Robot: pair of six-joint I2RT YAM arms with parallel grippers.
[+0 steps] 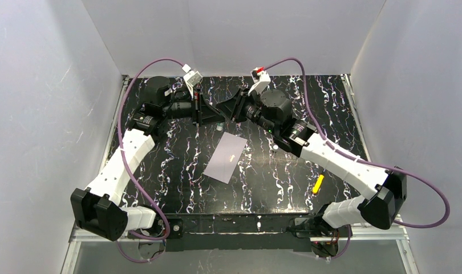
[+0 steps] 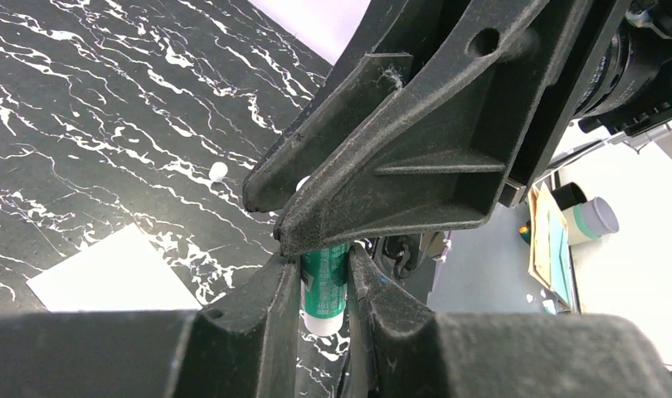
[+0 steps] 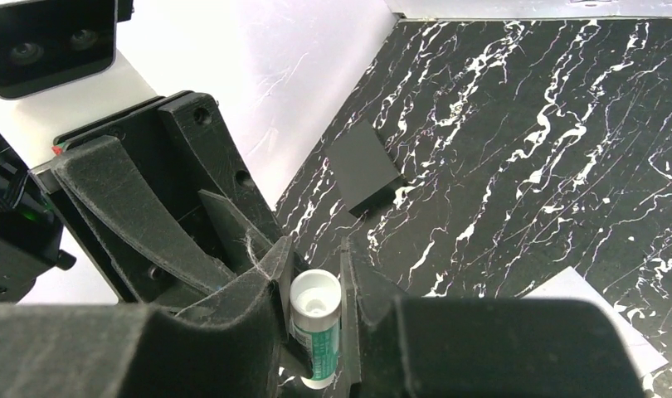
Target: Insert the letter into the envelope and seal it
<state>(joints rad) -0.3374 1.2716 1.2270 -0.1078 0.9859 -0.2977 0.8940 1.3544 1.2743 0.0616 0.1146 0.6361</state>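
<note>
My two arms meet over the far middle of the black marbled table [image 1: 160,171]. The left gripper [image 2: 323,259] is narrow and clamps a green and white glue stick [image 2: 324,286] between its fingers. From the other side the right gripper [image 3: 312,250] is narrow too. In its wrist view the white end of the same glue stick stands between its fingers, which seem to touch it on both sides, so I read this as both grippers holding the one stick. In the top view I can make out only a small end of the stick, because the two grippers cover the rest.

The envelope [image 1: 226,158] lies flat near the centre of the table, closer to me than the grippers and not touching them. A small tan mark shows on its face, and I cannot tell what it is. I cannot make out the letter as a separate sheet in any view.

A small white round piece [image 2: 218,171] lies on the table close to the grippers. A flat black piece [image 3: 364,166] lies near the back wall. A small yellow object [image 1: 318,184] lies to the right, beside the right arm.
</note>
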